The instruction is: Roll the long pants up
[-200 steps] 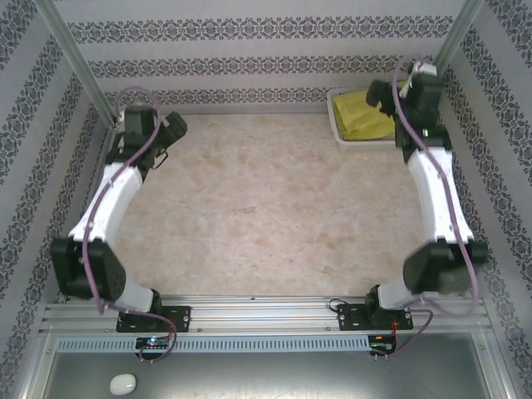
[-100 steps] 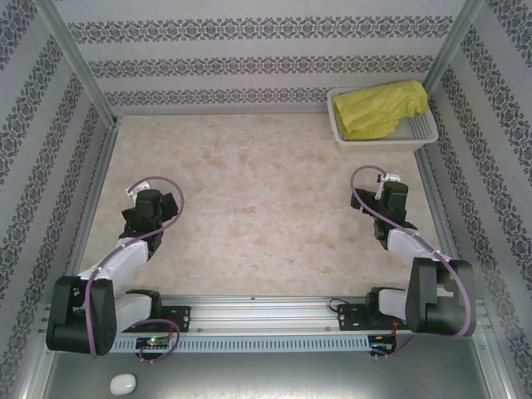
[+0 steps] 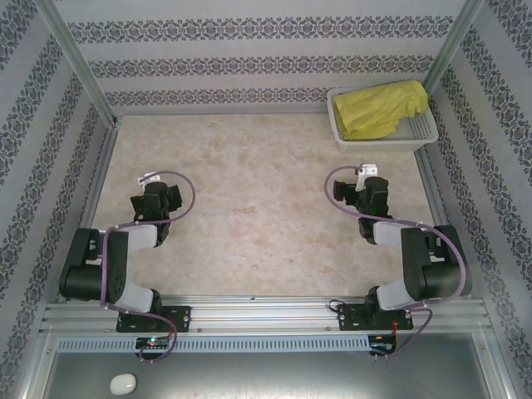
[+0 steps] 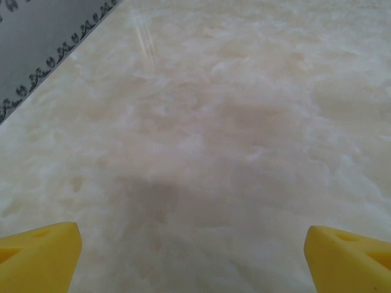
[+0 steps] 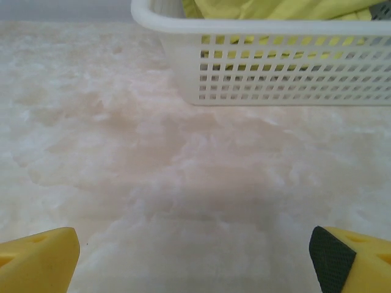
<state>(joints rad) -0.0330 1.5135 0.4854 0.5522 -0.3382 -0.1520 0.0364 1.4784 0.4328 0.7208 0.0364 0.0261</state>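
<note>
The long pants [image 3: 378,110] lie bunched up, mustard yellow-green, inside the white basket [image 3: 345,137] at the table's far right corner; their upper folds [image 5: 275,7] show above the basket's rim. My left gripper [image 3: 155,198] rests low over the table at the near left, folded back toward its base. Its yellow fingertips [image 4: 36,259] stand wide apart with bare table between them, so it is open. My right gripper [image 3: 371,193] sits low at the near right, facing the basket, well short of it. It is open too, nothing between its fingers [image 5: 351,259].
The basket's lattice wall [image 5: 287,70] stands ahead of the right gripper. Patterned walls and metal posts [image 3: 79,79] enclose the table on three sides. A wall's base [image 4: 43,67] runs along the left gripper's left. The marbled tabletop [image 3: 258,191] spreads between the arms.
Both arms have pulled back from the far corners and folded down near their bases. The right gripper has left the basket, where the pants now lie uncovered.
</note>
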